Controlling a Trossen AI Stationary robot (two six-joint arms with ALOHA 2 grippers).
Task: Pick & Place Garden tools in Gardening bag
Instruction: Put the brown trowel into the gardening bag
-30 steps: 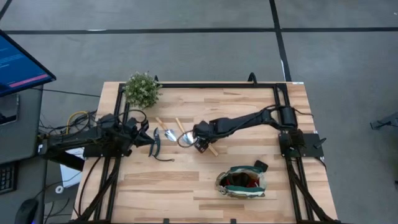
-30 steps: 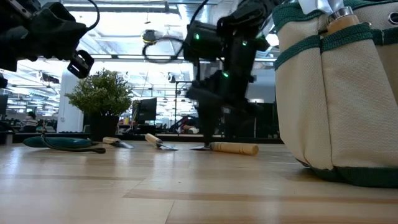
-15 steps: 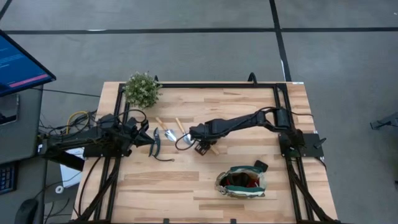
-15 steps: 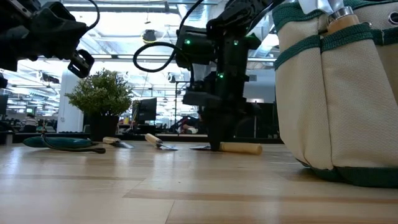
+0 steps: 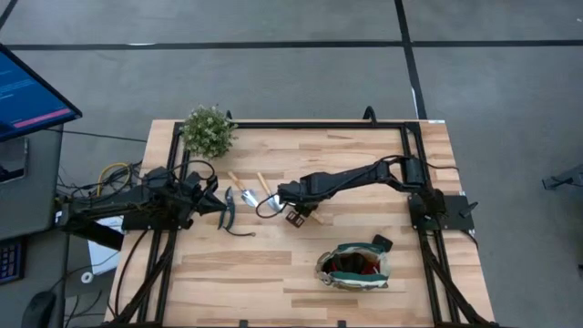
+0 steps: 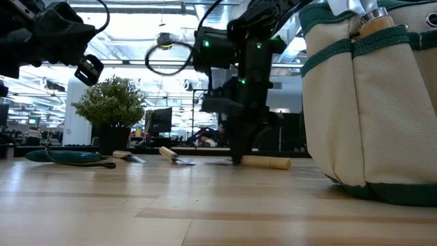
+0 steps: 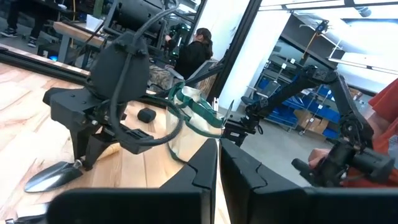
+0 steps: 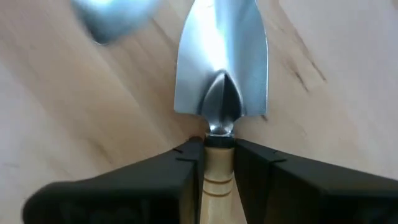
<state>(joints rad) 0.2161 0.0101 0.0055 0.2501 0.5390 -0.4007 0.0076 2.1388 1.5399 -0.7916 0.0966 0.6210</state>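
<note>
Wooden table (image 5: 364,155) carries both arms: the right arm stretches low toward the middle, its right gripper (image 8: 218,155) clenched on the wooden handle of a trowel (image 8: 221,65) just behind the silver blade. Half a second ago it was already there; since a second back it has dropped onto the tool. The wrist view shows this grip. The left gripper (image 7: 218,163) hovers closed at the table's left side. The gardening bag (image 5: 353,266) stands near the front edge.
</note>
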